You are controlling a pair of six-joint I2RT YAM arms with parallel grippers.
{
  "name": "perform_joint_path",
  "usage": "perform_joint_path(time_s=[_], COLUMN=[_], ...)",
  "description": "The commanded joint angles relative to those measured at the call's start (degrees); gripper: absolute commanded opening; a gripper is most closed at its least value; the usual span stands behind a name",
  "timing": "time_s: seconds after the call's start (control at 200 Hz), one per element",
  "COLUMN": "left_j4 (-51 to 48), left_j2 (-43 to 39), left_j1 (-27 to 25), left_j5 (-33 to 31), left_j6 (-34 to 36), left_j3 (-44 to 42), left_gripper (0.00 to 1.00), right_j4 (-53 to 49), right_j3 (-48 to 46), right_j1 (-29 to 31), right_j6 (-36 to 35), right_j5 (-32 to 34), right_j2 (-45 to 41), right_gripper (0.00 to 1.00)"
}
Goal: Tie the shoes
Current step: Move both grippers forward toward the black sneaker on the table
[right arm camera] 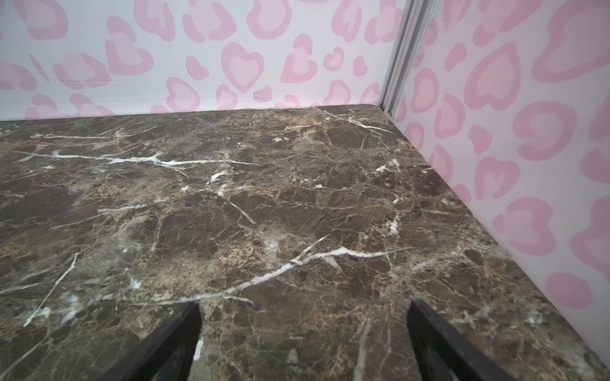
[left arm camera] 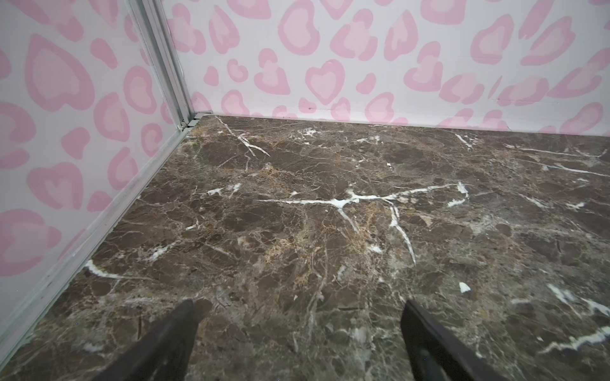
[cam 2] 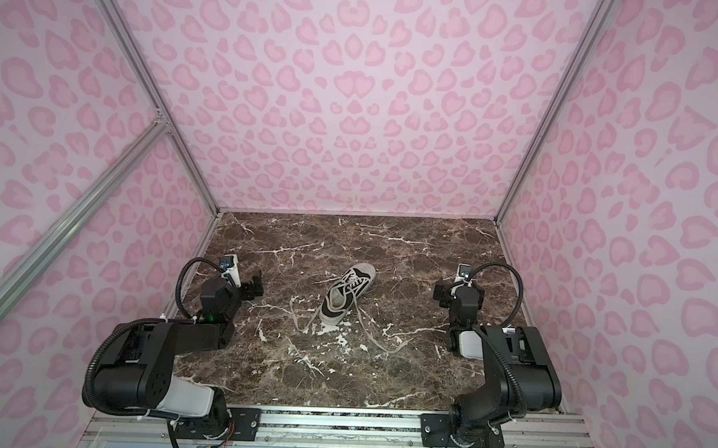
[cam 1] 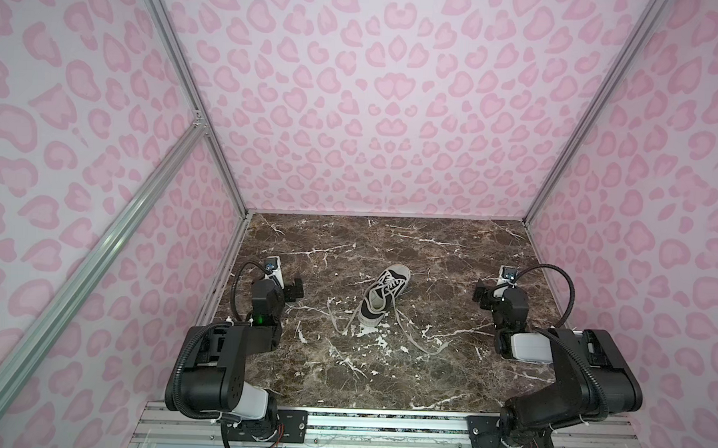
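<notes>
So far nothing is tied. The left gripper point(left arm camera: 298, 306) and right gripper point(right arm camera: 305, 306) both stand wide and empty over bare table point(cam 1: 383, 384), each well apart from the shoe point(cam 1: 384, 294). The shoe lies mid-table with its toe toward the back wall. Its laces point(cam 1: 414, 339) trail loose toward the front. Nothing blocks either reach, and I judge that crossing, looping and tightening are all left to do.
</notes>
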Motion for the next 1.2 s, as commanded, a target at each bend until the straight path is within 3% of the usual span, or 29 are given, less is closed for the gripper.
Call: perform_joint_path(time_s=[0.0, 0.885, 0.915, 0.995, 1.05, 1.195], left_j4=[1.56, 1.68, -2.25, -29.9, -44.1, -56.09], left_j2=[-0.2, -0.49, -1.47, -3.83, -2.89, -3.14], left_j1=[0.04, 0.11, 0.06, 0.02, -0.02, -1.72], left_j5=[0.33, 0.6, 0.47, -2.29, -1.32, 5.1], left_j6=[-0.05, -0.07, -0.01, -2.22, -3.64, -8.46], left_j3=[0.01, 0.12, 2.25, 17.49, 27.62, 38.95], left_gripper=[0.98, 0.99, 1.0, 1.0, 0.99, 0.98], right_j4=[0.89, 1.02, 1.2, 0.65, -5.77, -31.1], right_j3=[0.12, 0.05, 0.07, 0.63, 2.56, 12.35], right_j1=[0.06, 0.05, 0.04, 0.72, 2.6, 9.47], right_j6=[-0.18, -0.11, -0.26, -0.79, -1.41, 1.54], right_j5=[0.52, 0.61, 0.34, 1.94, 6.07, 13.42], right_j2=[-0.05, -0.07, -0.17, -1.53, -4.63, -11.27], right_gripper=[0.99, 0.99, 0.99, 0.99, 0.99, 0.99])
